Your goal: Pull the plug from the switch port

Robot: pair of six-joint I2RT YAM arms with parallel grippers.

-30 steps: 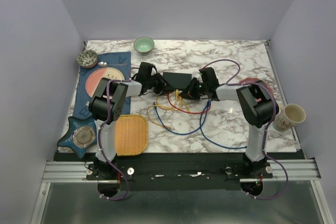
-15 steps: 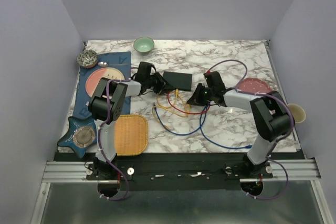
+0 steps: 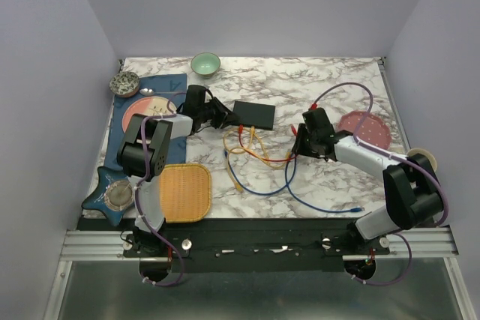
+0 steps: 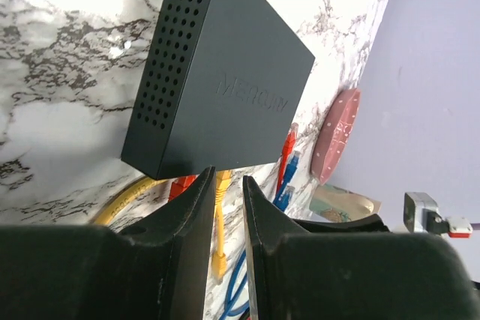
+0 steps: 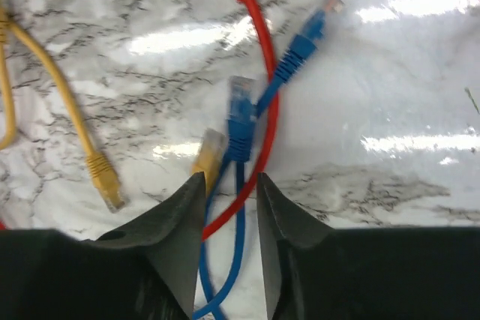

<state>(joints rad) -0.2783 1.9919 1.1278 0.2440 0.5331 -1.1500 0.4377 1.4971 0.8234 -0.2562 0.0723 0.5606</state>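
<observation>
The right pincer had drawn back toward the right side of the desk, away from the black switch. Its fingers stood slightly apart, with blue and red cable running between them; whether they pinched anything I cannot tell. A free blue plug lay on the marble, so it seemed already out. A second before, this arm was touching the switch. The left pincer, fingers narrowly apart and holding nothing, had backed off slightly from the switch's left end.

Lab, walled test booth, alu rail
</observation>
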